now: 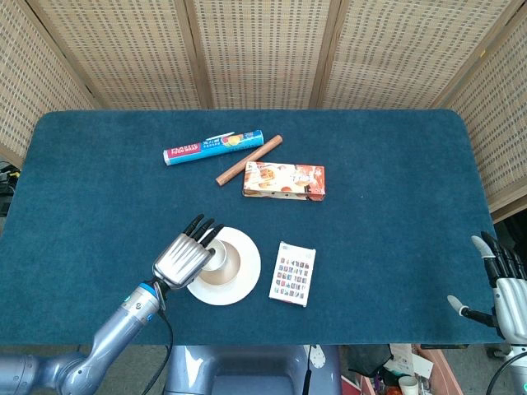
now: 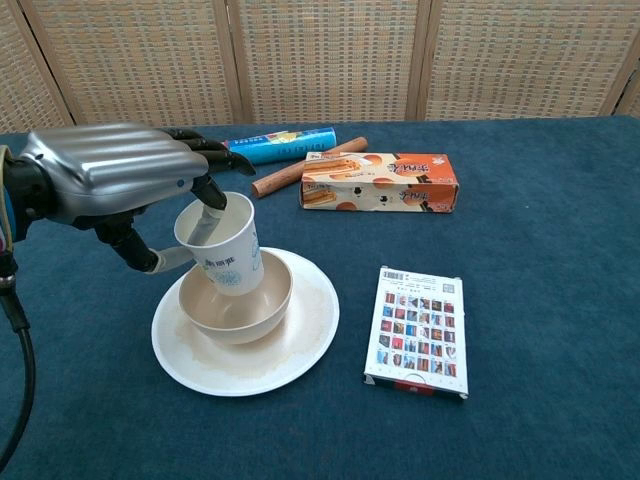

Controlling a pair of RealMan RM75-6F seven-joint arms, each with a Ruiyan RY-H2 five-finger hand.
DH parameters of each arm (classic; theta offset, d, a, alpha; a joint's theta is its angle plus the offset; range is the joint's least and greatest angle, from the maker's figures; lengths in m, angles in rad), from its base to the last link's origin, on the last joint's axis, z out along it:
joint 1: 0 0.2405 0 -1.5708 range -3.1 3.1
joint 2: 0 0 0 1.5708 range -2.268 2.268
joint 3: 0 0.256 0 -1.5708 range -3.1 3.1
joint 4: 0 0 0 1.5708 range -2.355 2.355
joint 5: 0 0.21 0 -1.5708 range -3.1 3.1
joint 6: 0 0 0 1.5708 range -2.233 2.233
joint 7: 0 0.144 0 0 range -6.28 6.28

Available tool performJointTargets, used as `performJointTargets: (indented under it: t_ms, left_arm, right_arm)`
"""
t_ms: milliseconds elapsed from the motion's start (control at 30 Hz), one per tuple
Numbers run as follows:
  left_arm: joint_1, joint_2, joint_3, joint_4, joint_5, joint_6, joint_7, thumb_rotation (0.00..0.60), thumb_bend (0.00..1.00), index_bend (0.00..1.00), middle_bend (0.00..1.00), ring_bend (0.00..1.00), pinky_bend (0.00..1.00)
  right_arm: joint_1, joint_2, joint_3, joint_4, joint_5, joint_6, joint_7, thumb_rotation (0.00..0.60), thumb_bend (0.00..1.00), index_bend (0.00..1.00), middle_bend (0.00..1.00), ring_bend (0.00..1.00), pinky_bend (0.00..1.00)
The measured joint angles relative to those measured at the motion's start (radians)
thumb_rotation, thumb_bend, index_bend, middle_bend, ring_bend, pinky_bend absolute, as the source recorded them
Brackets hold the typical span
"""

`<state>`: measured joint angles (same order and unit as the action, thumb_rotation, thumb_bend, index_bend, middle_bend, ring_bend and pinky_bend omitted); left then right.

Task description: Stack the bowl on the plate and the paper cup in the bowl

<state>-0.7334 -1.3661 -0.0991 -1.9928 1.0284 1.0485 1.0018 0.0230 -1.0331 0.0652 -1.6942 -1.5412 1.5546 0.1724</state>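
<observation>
Left hand (image 2: 115, 180) pinching the cup (image 2: 222, 243) at its rim, one finger inside, thumb outside, other fingers spread above. Carrying the cup tilted, base dipping into the bowl (image 2: 235, 305) at its left side; hard to tell whether the base is touching the bowl floor yet. From the head view, hand (image 1: 186, 258) covering only part of the cup and the bowl's left edge, but nothing more to read there.

Bowl sitting on the plate (image 2: 300, 350), a little left of the plate's middle: first half of the task looking done. Second half under way: cup partly in the bowl but not standing upright and not let go. Remaining, by judgement: levelling the cup, setting it down on the bowl floor, opening the fingers, lifting the hand away without tipping it.

Lying further back on the blue worktop (image 2: 560, 250): wrap roll (image 2: 285, 144), brown stick (image 2: 305, 168), orange box (image 2: 380, 182). Lying just right of the plate, not touching it: card pack (image 2: 421, 331).

Right hand (image 1: 501, 284) hanging off the worktop's right near corner, well apart from everything, fingers spread wide, holding nothing.
</observation>
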Motion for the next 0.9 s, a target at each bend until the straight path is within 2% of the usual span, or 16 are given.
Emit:
performJointTargets:
  t_ms: [667, 900]
  left_arm:
    - [-0.081, -0.099, 0.057, 0.085, -0.128, 0.031, 0.061, 0.6, 0.42, 0.6, 0.07, 0.0, 0.01]
    - [-0.094, -0.114, 0.073, 0.105, -0.148, 0.048, 0.067, 0.6, 0.42, 0.53, 0.02, 0.0, 0.0]
  right_arm:
    - [-0.004, 0.003, 0.004, 0.004, 0.005, 0.006, 0.015, 0.6, 0.15, 0.0, 0.0, 0.0, 0.0]
    - [-0.004, 0.004, 0.006, 0.005, 0.007, 0.006, 0.018, 0.6, 0.15, 0.0, 0.0, 0.0, 0.0]
